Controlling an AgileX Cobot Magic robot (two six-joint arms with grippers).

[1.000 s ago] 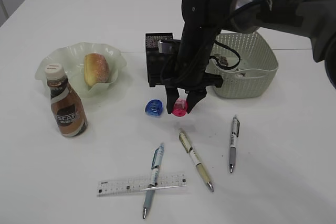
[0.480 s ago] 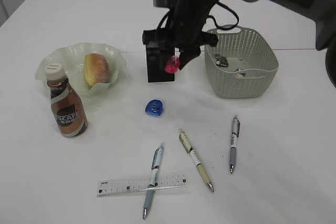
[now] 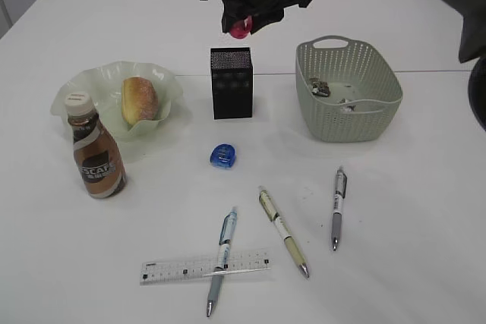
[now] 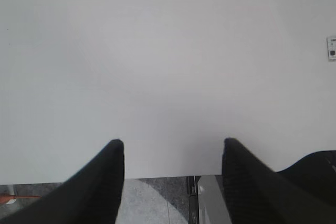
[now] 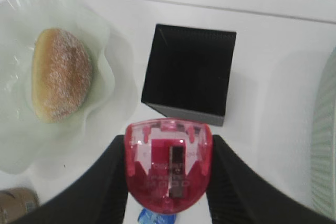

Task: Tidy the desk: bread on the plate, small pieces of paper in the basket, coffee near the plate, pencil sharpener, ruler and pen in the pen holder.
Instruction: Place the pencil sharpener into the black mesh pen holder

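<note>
My right gripper (image 3: 241,22) is shut on a pink pencil sharpener (image 5: 168,166), held high above the black pen holder (image 3: 231,83), which shows open-topped below (image 5: 189,74). A blue pencil sharpener (image 3: 223,155) lies in front of the holder. Bread (image 3: 140,100) rests on the pale green plate (image 3: 76,90), with the coffee bottle (image 3: 96,155) beside it. Three pens (image 3: 282,231) and a clear ruler (image 3: 182,268) lie near the front. Paper scraps (image 3: 319,87) are in the basket (image 3: 349,123). My left gripper (image 4: 173,142) is open and empty over the table edge.
One pen (image 3: 222,252) lies across the ruler, and another (image 3: 337,209) lies below the basket. Bare white table (image 3: 425,210) stretches to the right front. In the left wrist view the floor shows below the table's edge.
My right gripper has lifted the pink sharpener off the table beside the blue one and carried it up and back, to above the pen holder.
</note>
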